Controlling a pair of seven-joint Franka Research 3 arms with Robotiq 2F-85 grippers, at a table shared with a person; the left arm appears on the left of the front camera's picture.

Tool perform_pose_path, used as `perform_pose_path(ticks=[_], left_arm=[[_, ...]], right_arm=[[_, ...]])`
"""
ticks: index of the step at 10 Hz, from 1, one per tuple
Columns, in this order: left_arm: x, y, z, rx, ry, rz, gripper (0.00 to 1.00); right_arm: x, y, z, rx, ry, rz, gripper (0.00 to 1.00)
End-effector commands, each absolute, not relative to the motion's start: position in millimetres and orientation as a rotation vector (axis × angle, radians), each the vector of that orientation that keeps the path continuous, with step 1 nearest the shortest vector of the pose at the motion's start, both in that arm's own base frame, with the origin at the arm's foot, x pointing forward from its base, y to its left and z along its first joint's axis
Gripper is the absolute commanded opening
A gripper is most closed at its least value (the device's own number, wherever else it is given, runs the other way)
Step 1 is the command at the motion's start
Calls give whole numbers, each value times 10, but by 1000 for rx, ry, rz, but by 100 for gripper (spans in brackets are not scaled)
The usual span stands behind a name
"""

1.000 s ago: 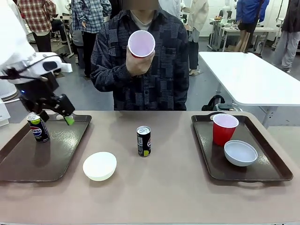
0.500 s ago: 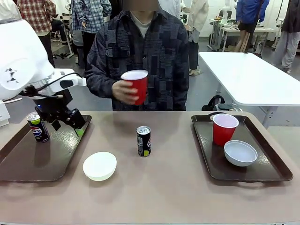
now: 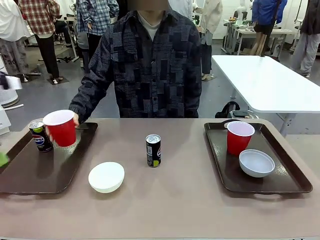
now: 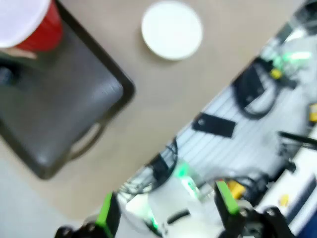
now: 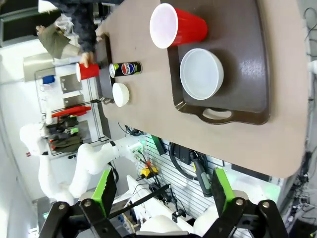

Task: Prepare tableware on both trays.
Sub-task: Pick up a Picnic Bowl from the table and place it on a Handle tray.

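Fingers of left hand and right hand gape empty past the table's near edge.

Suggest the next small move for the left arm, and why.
Probably bring the left gripper, jaws open, toward the white bowl: it sits on the table beside the left tray, which has a can and a hand-held red cup but no bowl.

Left wrist cam's all smeared, and the red cup is chopped by its top corner. Up front the person's hand mostly hides behind that cup; left tray runs off the edge.
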State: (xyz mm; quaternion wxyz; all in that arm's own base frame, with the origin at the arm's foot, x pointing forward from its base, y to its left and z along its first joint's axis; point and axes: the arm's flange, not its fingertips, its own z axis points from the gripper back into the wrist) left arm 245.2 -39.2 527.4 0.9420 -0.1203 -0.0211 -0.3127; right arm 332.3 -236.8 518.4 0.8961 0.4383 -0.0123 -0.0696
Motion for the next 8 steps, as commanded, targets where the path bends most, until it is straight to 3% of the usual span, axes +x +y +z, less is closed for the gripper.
perform_pose_path(ticks=[1,5,8], left_arm=[[2465,-298,5162,-229,-51,-613,100],[2577,-290,5143,-236,-54,-572,100],[2907,-738,5017,-210,-110,-445,100]], right_arm=[[3307,-2343,5183,921,-42,-140,100],[3307,-2343,5183,921,-42,-140,100],[3307,-2343,5183,921,-42,-140,100]])
